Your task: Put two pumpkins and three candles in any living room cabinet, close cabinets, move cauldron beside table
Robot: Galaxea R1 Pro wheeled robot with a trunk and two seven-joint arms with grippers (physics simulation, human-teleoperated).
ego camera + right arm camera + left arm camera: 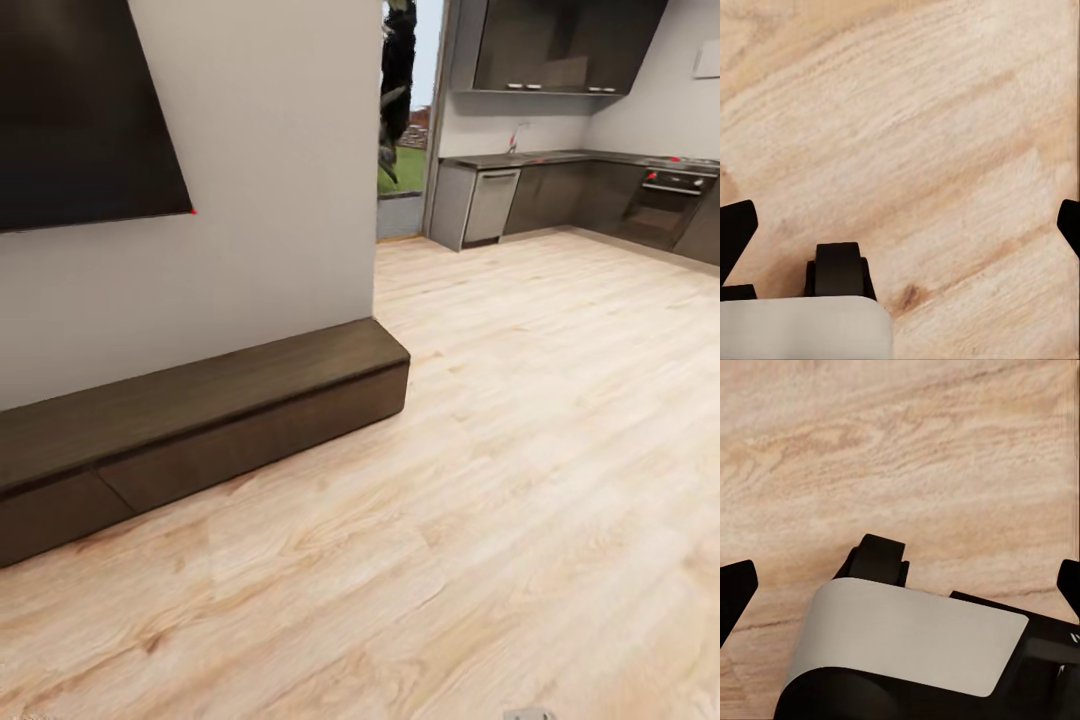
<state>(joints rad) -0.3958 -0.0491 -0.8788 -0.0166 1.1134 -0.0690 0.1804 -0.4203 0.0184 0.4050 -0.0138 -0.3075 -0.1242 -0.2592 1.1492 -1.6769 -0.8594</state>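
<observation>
The long, low, dark-brown cabinet point(200, 420) is sitting on the pale wood-plank floor point(520, 480) at the left of the head view, backing against a white wall point(260, 200) and running from the near left toward its far end at the wall's corner. Its handleless drawer fronts are lying flush with one another, so every drawer in sight is looking closed, and its flat top is carrying nothing. Above it a large black screen point(80, 110) is hanging on the wall. Past the wall's corner, far right, a kitchen is showing: grey base cupboards point(560, 195) under a dark counter, a steel dishwasher front point(492, 205), an oven point(665, 205) and dark upper cupboards point(560, 45), with a doorway point(402, 120) opening onto greenery outside. In the left wrist view the left gripper point(900, 585) is hanging over the floor planks with its dark fingertips point(735, 589) spread wide to the frame's edges, grasping nothing; a grey-and-black part of the robot's base with a wheel point(877, 559) is lying beneath it. In the right wrist view the right gripper point(900, 225) is likewise standing wide apart and holding nothing above the floor, a black wheel point(838, 270) showing below.
</observation>
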